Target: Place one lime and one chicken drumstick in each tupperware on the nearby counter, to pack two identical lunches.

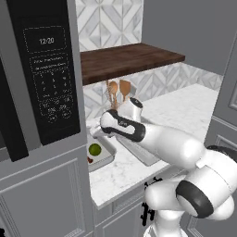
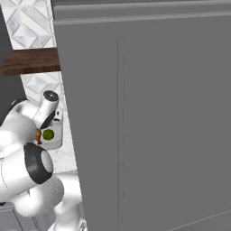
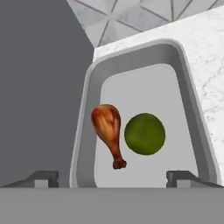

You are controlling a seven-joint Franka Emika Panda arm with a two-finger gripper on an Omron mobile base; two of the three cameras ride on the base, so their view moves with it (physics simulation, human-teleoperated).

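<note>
1. Directly below the hand, in the hand view, the gripper (image 3: pixel 112 178) hangs over one tupperware (image 3: pixel 87 131), its two dark tips spread wide to either side of the tray floor and pinching nothing.
2. In that tray lie a chicken drumstick (image 3: pixel 108 131) and a lime (image 3: pixel 145 134), just beside each other and possibly touching; I cannot tell which.
3. From the gap between the tips, the drumstick lies at about 12 o'clock and the lime at about 1 o'clock, both well inside the raised rim.
4. The drumstick's long axis runs roughly from 11 o'clock to 5 o'clock in the hand view: fat meaty end toward 11, thin bone end toward 5, pointing back at the gripper.
5. The lime is round and has no axis to speak of.
6. In the left base view the same tray (image 1: pixel 104 159) sits on the counter (image 1: pixel 185 111), close against the tall grey cabinet (image 1: pixel 41 194), with the lime (image 1: pixel 95 149) showing green inside it.
7. A second tray (image 1: pixel 141 155) lies just beside it at about 3 o'clock, mostly hidden under the white forearm, so its contents cannot be read.
8. Judgement: this tray looks packed, one of each; the coming move likely turns on lifting clear along the tray's length and finding the neighbouring tray and whatever it lacks.
</note>
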